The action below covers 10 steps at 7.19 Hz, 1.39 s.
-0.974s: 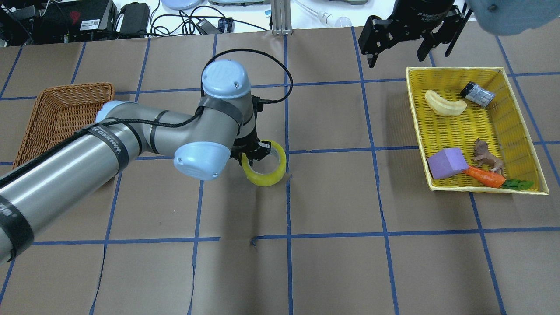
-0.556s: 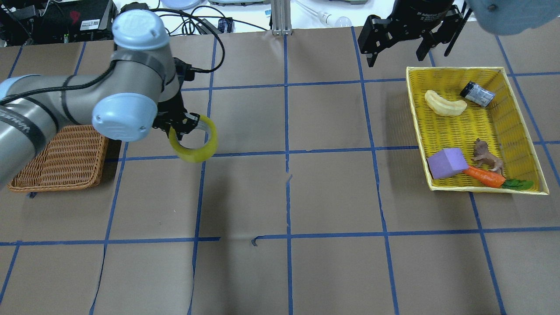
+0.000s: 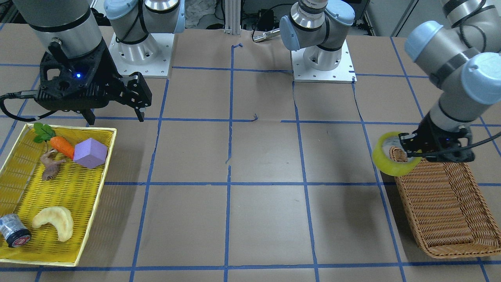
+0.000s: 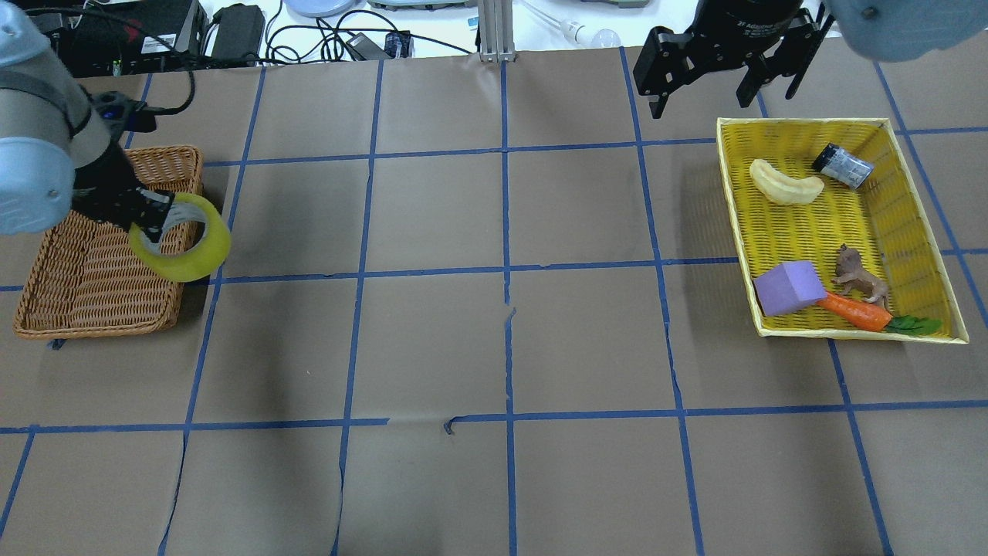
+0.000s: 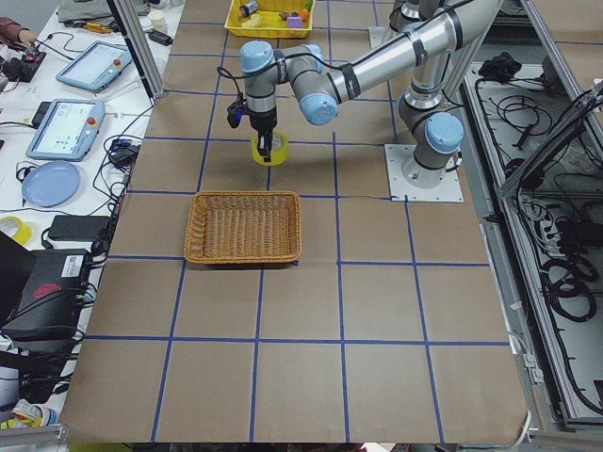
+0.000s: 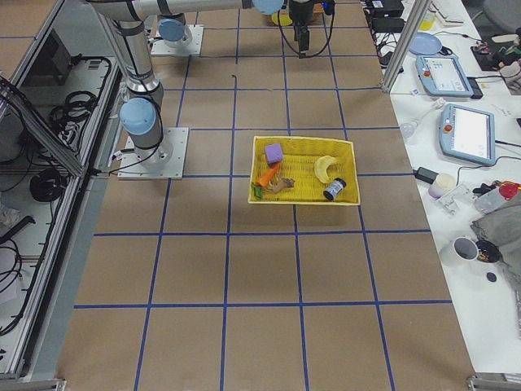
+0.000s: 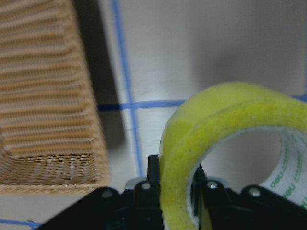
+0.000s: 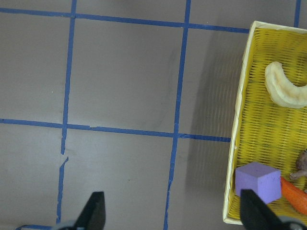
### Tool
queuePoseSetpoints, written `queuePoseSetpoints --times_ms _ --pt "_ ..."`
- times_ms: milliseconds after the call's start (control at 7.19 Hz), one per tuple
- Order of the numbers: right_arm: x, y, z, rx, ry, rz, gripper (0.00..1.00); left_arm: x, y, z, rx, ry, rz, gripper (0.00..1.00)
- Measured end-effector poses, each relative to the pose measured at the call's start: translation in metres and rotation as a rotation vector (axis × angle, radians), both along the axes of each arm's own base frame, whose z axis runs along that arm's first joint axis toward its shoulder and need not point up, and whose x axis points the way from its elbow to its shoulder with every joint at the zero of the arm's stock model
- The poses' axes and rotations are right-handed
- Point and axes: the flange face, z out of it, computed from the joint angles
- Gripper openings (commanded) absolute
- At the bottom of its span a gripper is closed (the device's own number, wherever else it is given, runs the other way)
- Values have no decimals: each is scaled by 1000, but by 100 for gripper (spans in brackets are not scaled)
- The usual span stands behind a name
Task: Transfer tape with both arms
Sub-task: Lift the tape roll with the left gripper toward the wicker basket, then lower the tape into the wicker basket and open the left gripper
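The yellowish-green tape roll (image 4: 193,266) hangs in my left gripper (image 4: 153,225), which is shut on the roll's wall. It is held in the air over the near-centre edge of a brown wicker basket (image 4: 93,270). The front-facing view shows the tape (image 3: 391,167) at the basket's corner (image 3: 442,203) under the left gripper (image 3: 409,145). The left wrist view shows the roll (image 7: 216,124) clamped, with the basket (image 7: 43,96) to its side. My right gripper (image 4: 701,99) is open and empty, high beside the yellow basket (image 4: 841,333). It also shows in the right wrist view (image 8: 175,211).
The yellow basket (image 3: 96,199) holds a pale peeled banana (image 4: 786,185), a black-lidded jar (image 4: 843,165), a purple block (image 4: 789,287), a carrot (image 4: 855,310) and a small brown animal figure (image 4: 858,279). Brown paper with blue tape lines covers the table. Cables and devices lie along its far edge.
My left arm has swung left from the table's middle, carrying the tape to the brown basket's edge. The right arm has not moved.
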Motion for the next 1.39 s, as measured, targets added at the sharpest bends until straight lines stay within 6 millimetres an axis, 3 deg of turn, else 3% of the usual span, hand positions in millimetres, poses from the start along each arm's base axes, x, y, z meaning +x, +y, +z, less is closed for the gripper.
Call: queuePoseSetpoints --times_ms 278,417,695,974,1113,1252,1391 --pt "0 0 -1 4 2 0 100 84 16 -5 -6 -2 -36 0" --pt "0 0 -1 5 2 0 100 106 20 -10 -11 -5 -46 0" --pt "0 1 -1 8 2 0 100 131 14 -33 -39 4 -52 0" --pt "1 1 0 5 0 1 100 141 -4 -69 -97 53 -64 0" --pt "1 1 0 5 0 1 100 143 -13 -87 -124 76 -77 16" --pt "1 1 0 6 0 1 100 147 -20 -101 -145 77 -96 84" --pt "1 1 0 6 0 1 100 150 -25 -109 -159 69 -116 97"
